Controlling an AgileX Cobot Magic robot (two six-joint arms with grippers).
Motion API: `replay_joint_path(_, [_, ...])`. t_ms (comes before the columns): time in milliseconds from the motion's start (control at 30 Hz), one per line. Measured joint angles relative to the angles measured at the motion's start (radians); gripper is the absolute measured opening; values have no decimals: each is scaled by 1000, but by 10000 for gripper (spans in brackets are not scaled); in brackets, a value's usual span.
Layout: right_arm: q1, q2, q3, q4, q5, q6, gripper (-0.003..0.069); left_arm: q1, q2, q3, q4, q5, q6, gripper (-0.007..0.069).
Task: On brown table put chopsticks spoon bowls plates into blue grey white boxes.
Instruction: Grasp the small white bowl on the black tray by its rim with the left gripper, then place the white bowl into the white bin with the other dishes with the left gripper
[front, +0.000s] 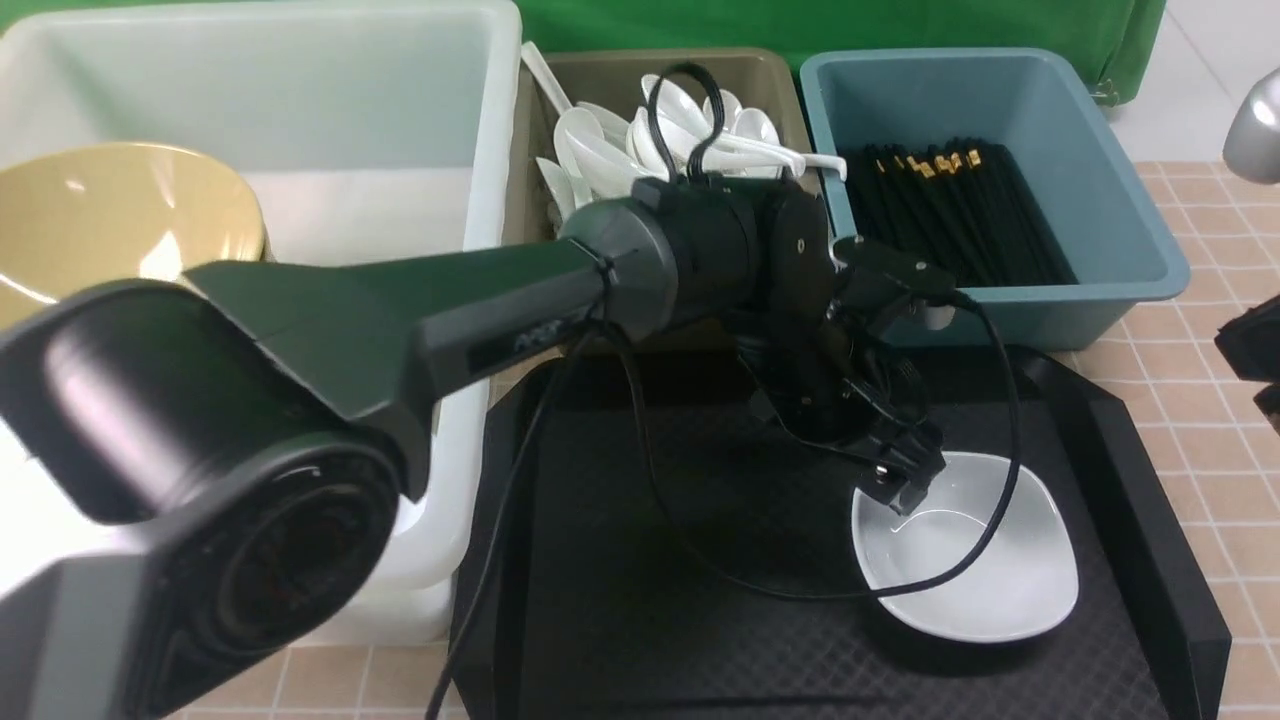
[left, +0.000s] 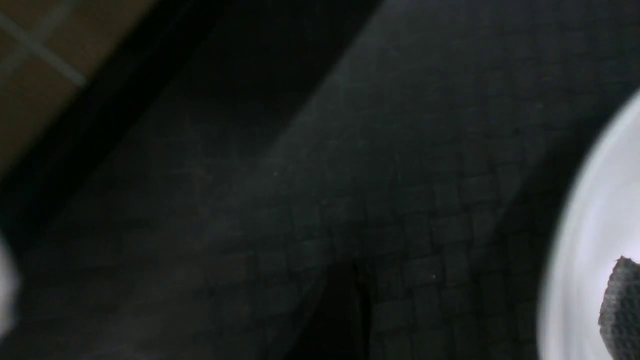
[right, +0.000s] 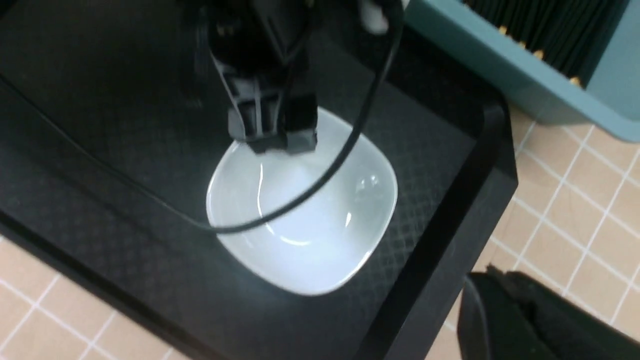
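Inside the black tray (front: 1130, 470), close to its right wall: one small white bowl (front: 1000, 570), lying flat and right way up. Left gripper (front: 905, 480) down low at the bowl's rim, on the side nearest the tray's back wall. In the left wrist view, one finger pad (left: 622, 305) over the white of the bowl, so likely one finger inside the rim and one outside, set for a pinch. Cannot tell from these views whether squeezed tight on the rim or loose. Good reason for aiming at the rim: nothing else to hold on a deep, slippery bowl. Behind the tray, three boxes in a row on the worktop (front: 1200, 220). Big white tub (front: 300, 100) behind and left of the tray, with a stack of tan bowls upright inside. Olive-grey bin (front: 600, 75) straight behind the tray, piled with white spoons (front: 620, 140). Blue bin (front: 1100, 230) behind the tray's right end, filled with black chopsticks (front: 950, 210). Like kept with like, so most likely the tub for this bowl, next to the tan bowls. Right gripper (front: 1250, 350) out past the tray's right wall, kept clear of the work and seen only in part, so cannot tell whether open or closed. Next, at a guess: a firm pinch, a slow lift, then a carry over the tray's left wall to the tub. Worth watching: the black cable (right: 372, 95) drooping across the bowl, and a shiny rim slipping free.
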Motion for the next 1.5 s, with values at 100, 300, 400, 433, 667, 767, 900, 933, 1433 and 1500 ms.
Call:
replay_joint_path(100, [0,0,0,0,-28,0,48,0,6,-2,-39,16,-1,479])
replay_joint_path(300, [0,2,0,15,-75,-22,48,8,-1,-12,-86,118,51,70])
replay_joint_path(400, [2,15,-1,74,-85,-85,48,30,-55,-40,-62,214,73,16])
replay_joint_path(433, [9,25,-6,99,-86,-112,48,46,-82,-53,-46,249,76,7])
replay_joint_path(667, [187,121,-130,142,-109,-202,48,286,-380,-71,23,391,79,6])
replay_joint_path(767, [273,182,-201,146,-151,-223,48,457,-527,0,24,401,90,6])
replay_joint_path(900, [327,256,-275,151,-177,-246,48,660,-650,152,32,416,111,6])
replay_joint_path(933, [330,272,-287,151,-177,-248,48,708,-673,193,36,419,123,6])
replay_joint_path(1433, [330,336,-310,144,-186,-298,55,827,-736,518,16,362,493,6])
replay_joint_path(1500, [330,336,-310,144,-191,-299,57,800,-721,535,24,326,516,6])
